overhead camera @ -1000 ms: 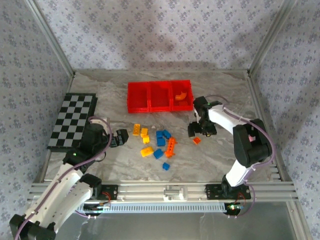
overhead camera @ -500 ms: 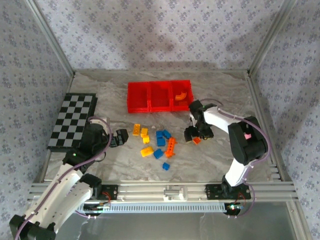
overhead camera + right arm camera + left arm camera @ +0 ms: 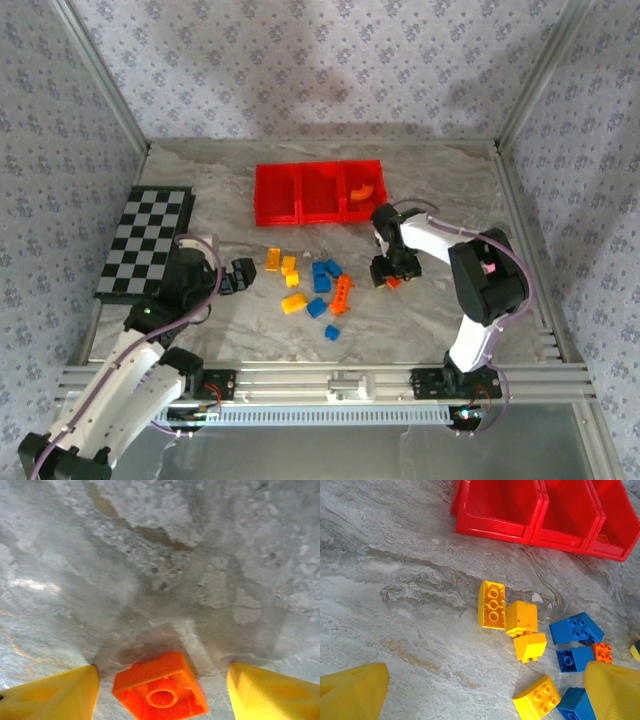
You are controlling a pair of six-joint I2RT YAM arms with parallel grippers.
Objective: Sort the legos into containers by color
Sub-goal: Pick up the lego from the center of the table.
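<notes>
Right wrist | orange lego (image 3: 161, 692) between spread fingers (image 3: 50, 695) | touching neither

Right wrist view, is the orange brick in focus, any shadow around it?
Right wrist view: the small orange plastic brick looks slightly soft, with a grey shadow on the marbled tabletop just beyond it; the end effector's yellow fingers blur at the corners.

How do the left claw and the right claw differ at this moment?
The right claw straddles an orange brick; the left claw holds nothing between its fingers. The right claw is down close to the table; the left claw hangs higher. Both are open, with yellow fingers.
</notes>
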